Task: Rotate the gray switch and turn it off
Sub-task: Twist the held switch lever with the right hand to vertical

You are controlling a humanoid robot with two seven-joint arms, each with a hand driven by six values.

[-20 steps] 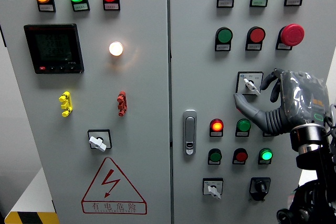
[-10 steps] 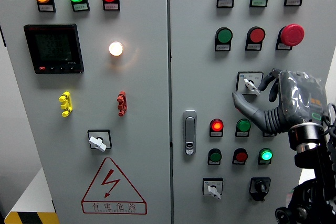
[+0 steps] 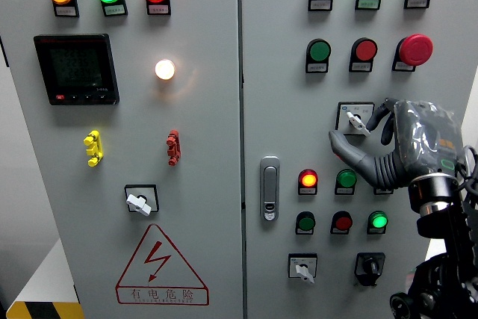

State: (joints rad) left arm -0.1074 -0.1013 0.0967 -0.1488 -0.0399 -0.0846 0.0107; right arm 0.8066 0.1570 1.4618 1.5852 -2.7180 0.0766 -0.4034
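Right hand (image 3: 399, 147), grey, plastic-wrapped, raised from lower right, back toward camera; thumb and forefinger curled either side of the small gray rotary switch (image 3: 355, 119) on its square plate, mid-right door. Firm contact can't be confirmed, thumb looks still clear of the handle. Versus a second ago: hand has drifted slightly left and up, switch handle angle unchanged. Surface is a vertical grey metal cabinet panel (image 3: 209, 184) with lit lamps; white wall strip at left.
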